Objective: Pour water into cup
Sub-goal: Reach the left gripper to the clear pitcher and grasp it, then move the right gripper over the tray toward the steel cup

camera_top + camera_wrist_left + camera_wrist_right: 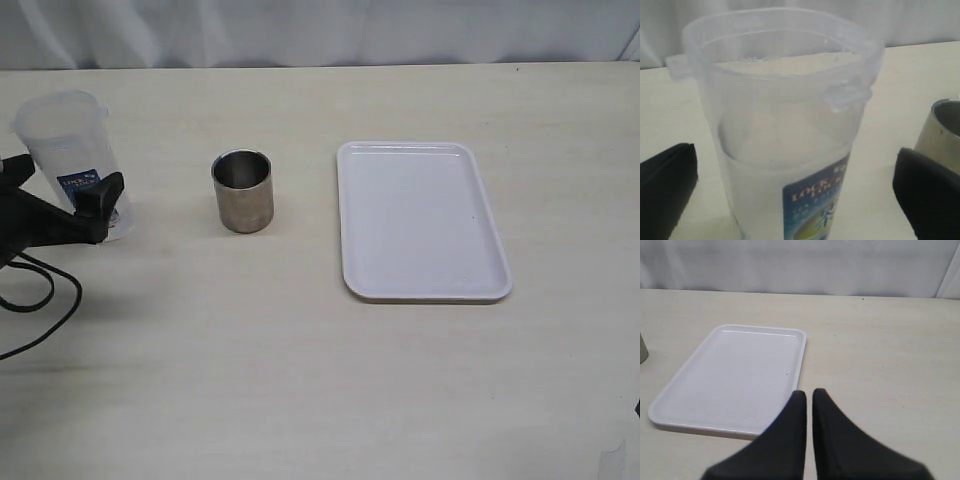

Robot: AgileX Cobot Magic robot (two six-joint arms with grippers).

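Note:
The brushed-steel cup [243, 190] stands upright and empty at centre-left of the table; its edge shows in the left wrist view [942, 130] and the right wrist view [642, 347]. A clear plastic jug [72, 150] with a blue label stands upright at far left, with water in its lower part [785, 150]. My left gripper [60, 185] is open, one finger on each side of the jug [795, 195], with gaps on both sides. My right gripper [809, 392] is shut and empty above the table near the tray; it is out of the exterior view.
A white rectangular tray [420, 220] lies empty to the right of the cup, also in the right wrist view [735, 375]. A black cable [40, 300] hangs in a loop from my left arm at the left edge. A white curtain runs along the far edge.

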